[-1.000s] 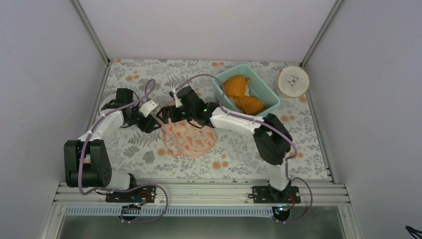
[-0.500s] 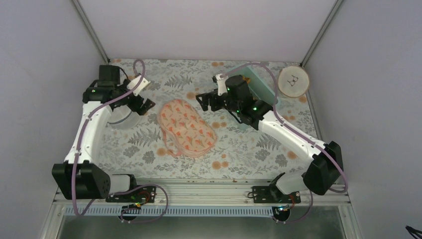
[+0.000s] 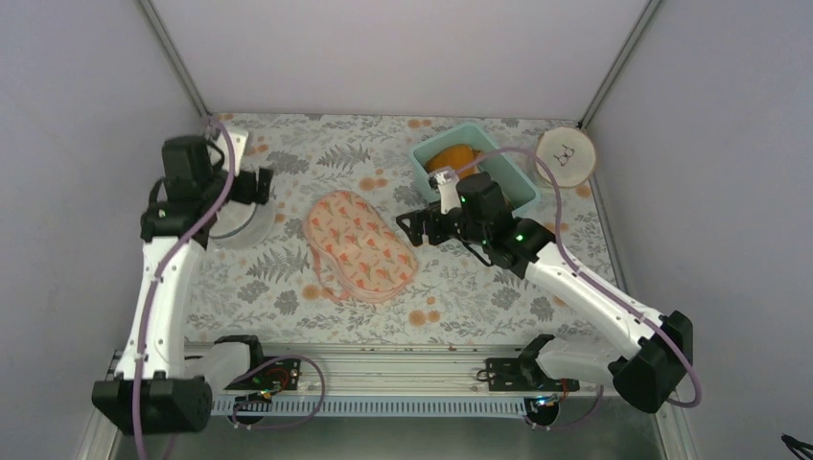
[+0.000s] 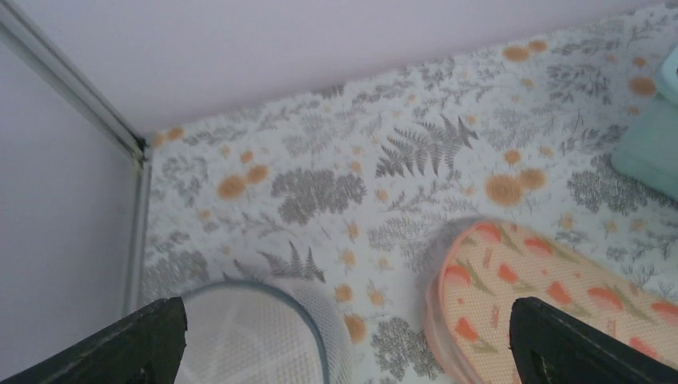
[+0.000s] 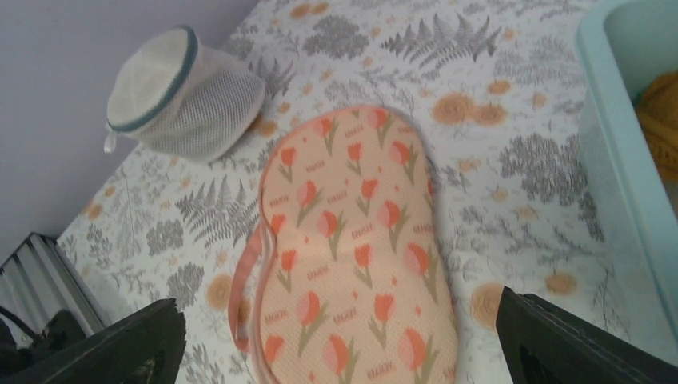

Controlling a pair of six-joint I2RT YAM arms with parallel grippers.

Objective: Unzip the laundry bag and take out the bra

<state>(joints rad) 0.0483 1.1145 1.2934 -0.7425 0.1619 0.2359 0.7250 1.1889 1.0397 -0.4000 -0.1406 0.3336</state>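
Observation:
The laundry bag (image 3: 360, 247), a peach-pink oval pouch with orange tulip print, lies flat on the floral table, its two halves together; it also shows in both wrist views (image 4: 552, 296) (image 5: 352, 248). The orange bra (image 3: 452, 156) lies in the teal bin, partly hidden behind my right arm; the right wrist view shows only its edge (image 5: 660, 112). My left gripper (image 3: 254, 185) hangs open, up and to the left of the bag, holding nothing (image 4: 349, 328). My right gripper (image 3: 414, 228) stands open just off the bag's right side, also holding nothing (image 5: 340, 340).
A round white mesh drum (image 3: 235, 222) (image 4: 248, 336) (image 5: 180, 92) sits under my left gripper by the left wall. The teal bin (image 3: 519, 184) (image 5: 624, 176) stands at the back right. A round wooden disc (image 3: 566, 156) leans in the far right corner.
Both arms have pulled back from the laundry bag: left gripper up and leftward over the white drum while opening wide, right arm back toward the right. The bag lies uncovered.

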